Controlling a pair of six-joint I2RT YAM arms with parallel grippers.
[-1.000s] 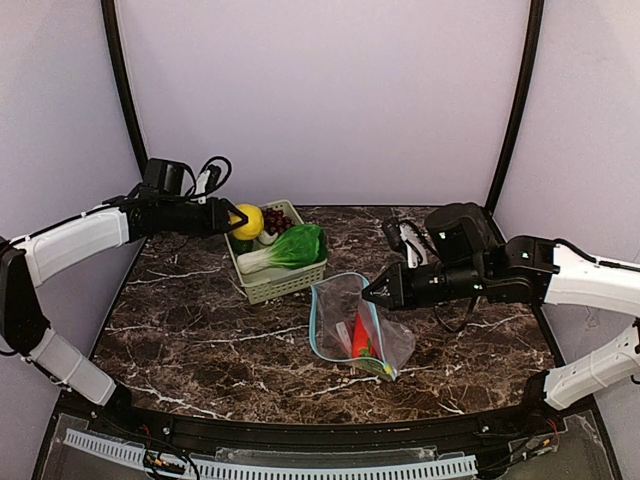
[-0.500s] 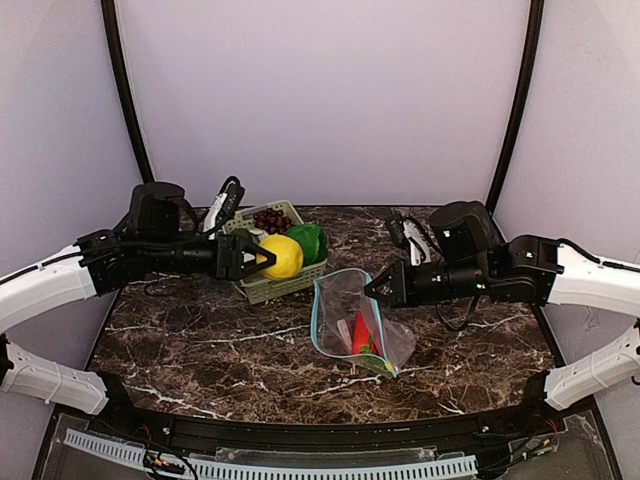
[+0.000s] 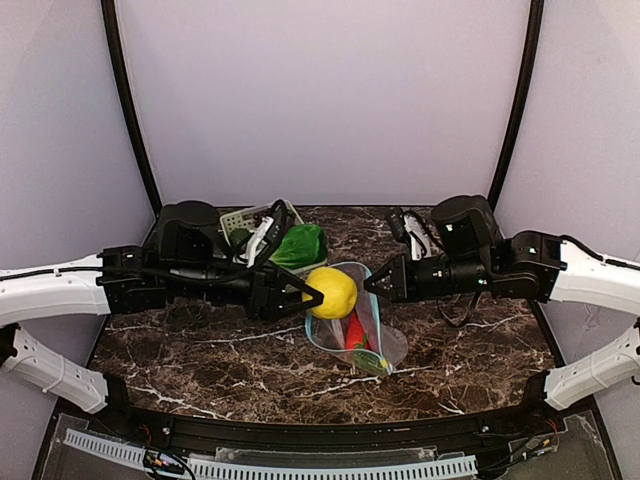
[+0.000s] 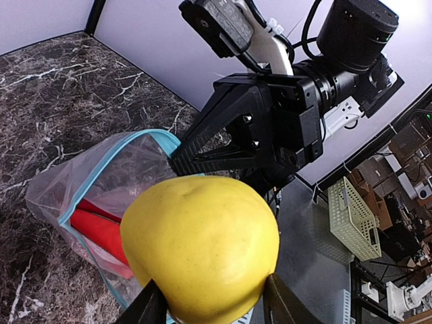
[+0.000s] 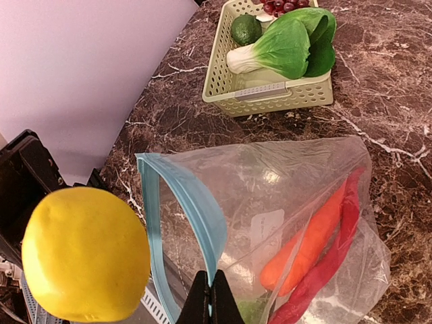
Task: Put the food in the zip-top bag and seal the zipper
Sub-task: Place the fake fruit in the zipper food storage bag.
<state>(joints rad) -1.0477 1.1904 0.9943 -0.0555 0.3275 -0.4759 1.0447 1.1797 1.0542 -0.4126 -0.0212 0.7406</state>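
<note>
A: The zip-top bag (image 3: 388, 343) lies on the table (image 3: 200, 340). The right gripper (image 3: 369, 287) pinches its blue zipper (image 5: 152, 223) and holds the mouth up.
B: The left gripper (image 3: 315, 295) squeezes the lemon (image 3: 332, 292) just beside that mouth. It should go deep inside before letting go.

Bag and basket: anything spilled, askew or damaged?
Nothing stands out. The right gripper pinches the blue zipper of the zip-top bag, holding its mouth open; the left gripper holds the lemon close to it. Chilli peppers lie inside the bag, and the basket sits upright with the bok choy in it.
</note>
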